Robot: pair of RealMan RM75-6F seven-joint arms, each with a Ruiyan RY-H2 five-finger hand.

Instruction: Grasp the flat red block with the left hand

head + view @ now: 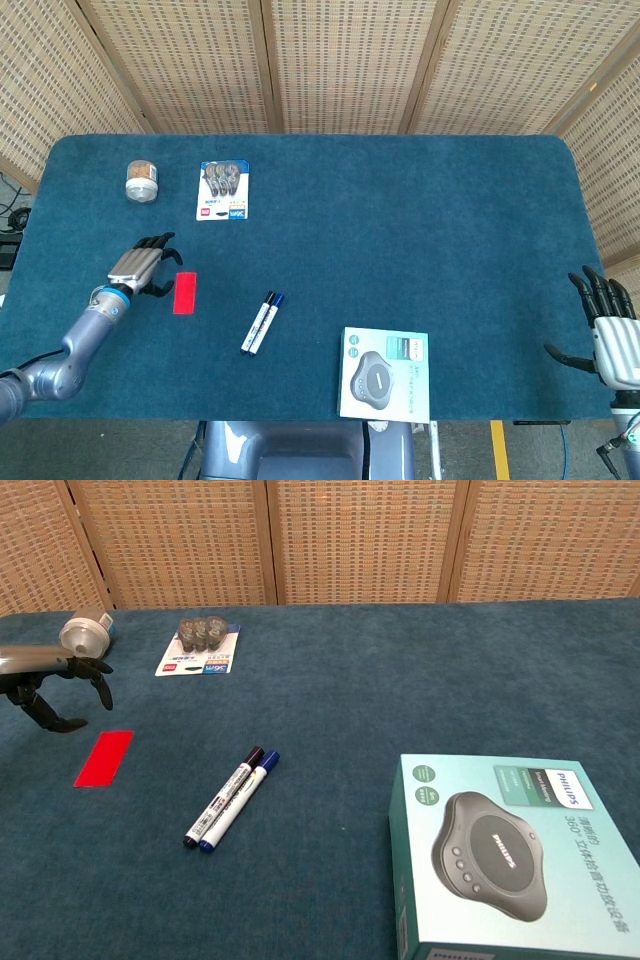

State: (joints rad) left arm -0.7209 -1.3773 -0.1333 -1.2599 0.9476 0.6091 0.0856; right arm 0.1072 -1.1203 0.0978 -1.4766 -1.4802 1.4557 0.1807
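Observation:
The flat red block [184, 292] lies on the blue table cloth at the left; it also shows in the chest view as a red block [104, 757]. My left hand [143, 266] hovers just left of and slightly behind it, fingers spread and curved downward, holding nothing. In the chest view the left hand [55, 685] hangs above the cloth, a little beyond the block. My right hand [610, 325] is at the table's right edge, fingers apart and empty.
Two markers [262, 321] lie right of the block. A boxed speaker [385, 373] sits at the front. A pack of correction tapes and a small jar [142, 180] are at the back left.

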